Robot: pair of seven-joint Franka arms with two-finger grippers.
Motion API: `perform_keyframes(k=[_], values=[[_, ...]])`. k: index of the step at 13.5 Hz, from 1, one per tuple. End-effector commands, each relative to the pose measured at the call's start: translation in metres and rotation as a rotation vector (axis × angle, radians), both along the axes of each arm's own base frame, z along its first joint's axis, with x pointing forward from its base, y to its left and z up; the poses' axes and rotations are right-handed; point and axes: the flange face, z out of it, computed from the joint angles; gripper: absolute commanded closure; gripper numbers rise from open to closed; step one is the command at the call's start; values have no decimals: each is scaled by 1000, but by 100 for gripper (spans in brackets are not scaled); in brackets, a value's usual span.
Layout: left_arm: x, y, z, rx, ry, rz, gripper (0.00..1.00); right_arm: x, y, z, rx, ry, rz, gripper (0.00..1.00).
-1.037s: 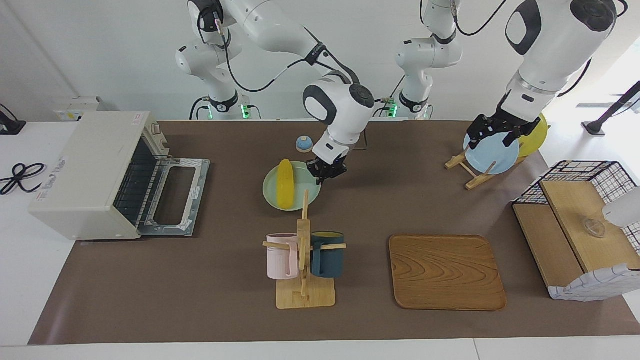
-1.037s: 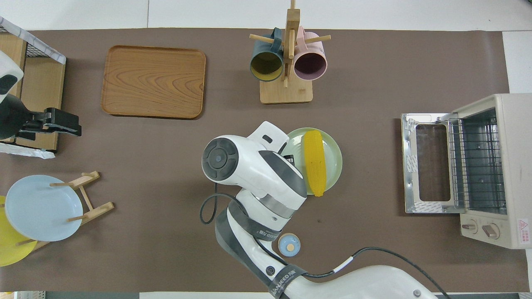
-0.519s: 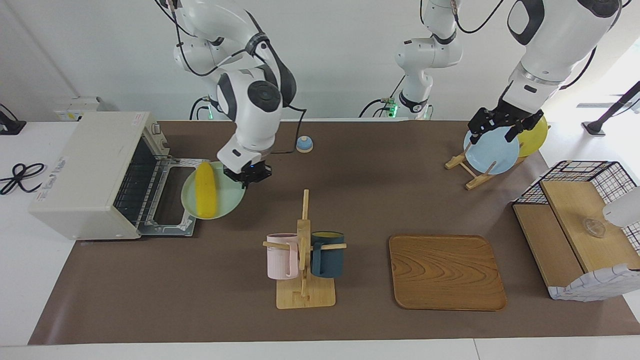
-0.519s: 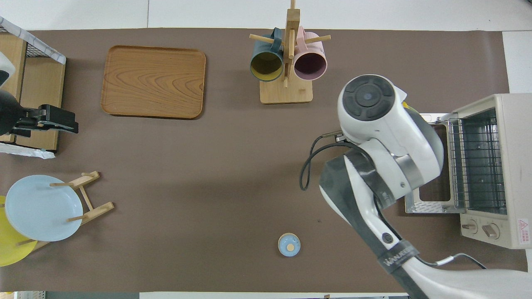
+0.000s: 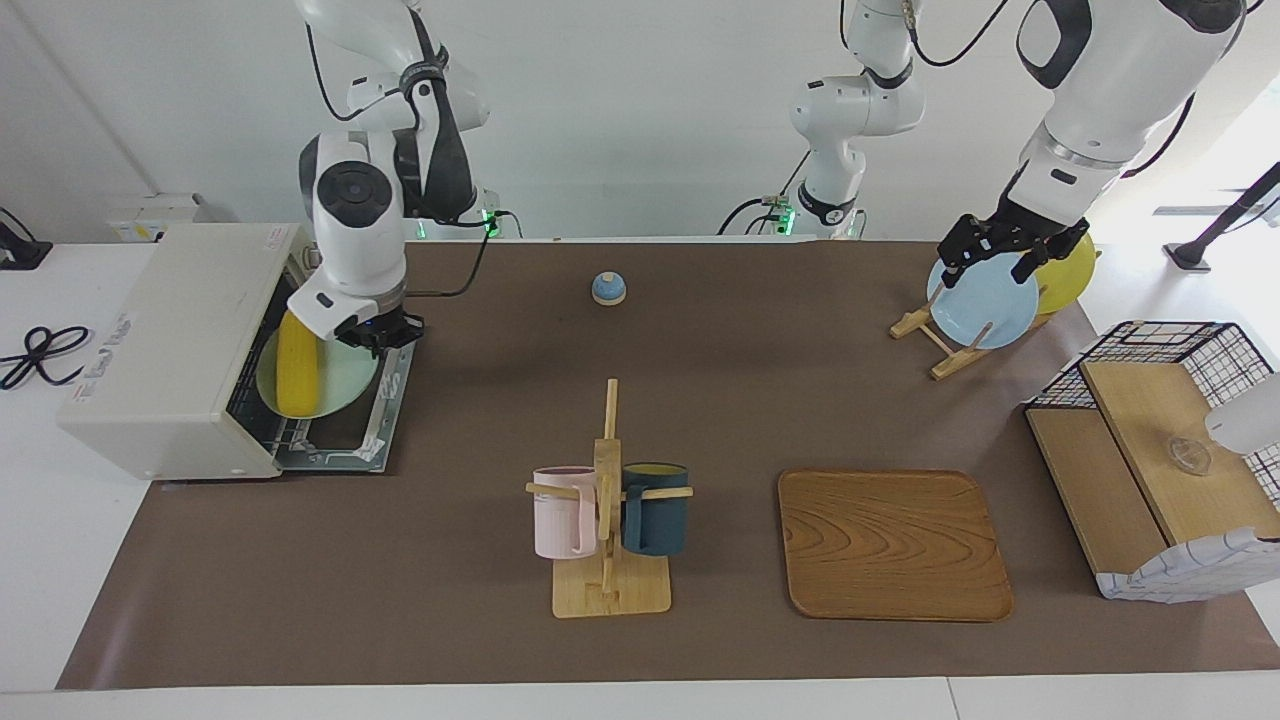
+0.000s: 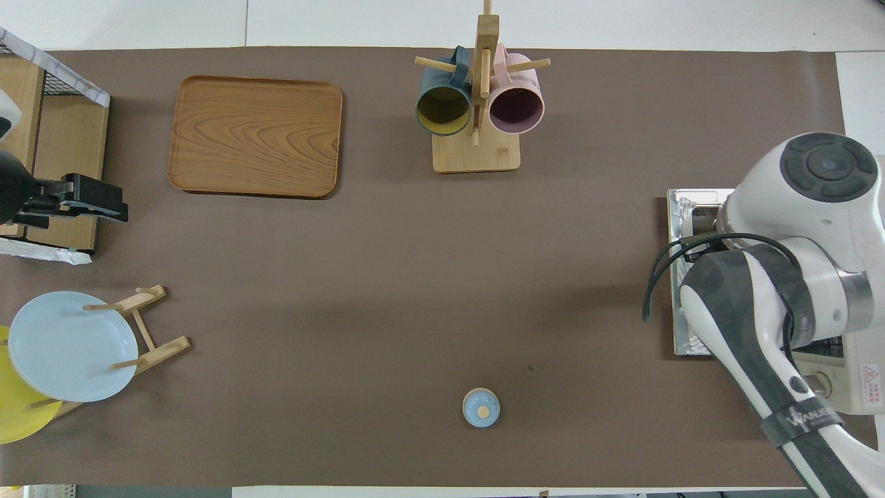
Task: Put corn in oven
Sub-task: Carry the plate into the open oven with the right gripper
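Note:
The yellow corn lies on a pale green plate. My right gripper is shut on that plate's rim and holds it above the open door of the off-white oven, at the right arm's end of the table. The corn's side of the plate is at the oven's mouth. In the overhead view my right arm hides the plate, the corn and most of the oven. My left gripper waits open and empty near the blue plate in the plate rack.
A mug rack with a pink and a dark blue mug stands mid-table. A wooden tray lies beside it. A small blue bell sits near the robots. A wire basket with wooden shelves stands at the left arm's end.
My right arm has carried the green plate with the corn from mid-table to the oven's mouth. The left gripper has barely moved.

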Motion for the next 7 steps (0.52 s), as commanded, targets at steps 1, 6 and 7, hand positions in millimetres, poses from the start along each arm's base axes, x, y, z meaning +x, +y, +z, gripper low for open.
perform_keyframes(k=[1, 6, 7], values=[[-3, 4, 7, 18, 1, -11, 0, -26, -32, -20, 46, -24, 7, 100], [-2, 4, 7, 18, -6, -8, 0, -37, -60, -34, 60, -44, 14, 100], [-3, 5, 6, 18, 1, -3, 0, -37, -60, -34, 60, -46, 11, 86]])
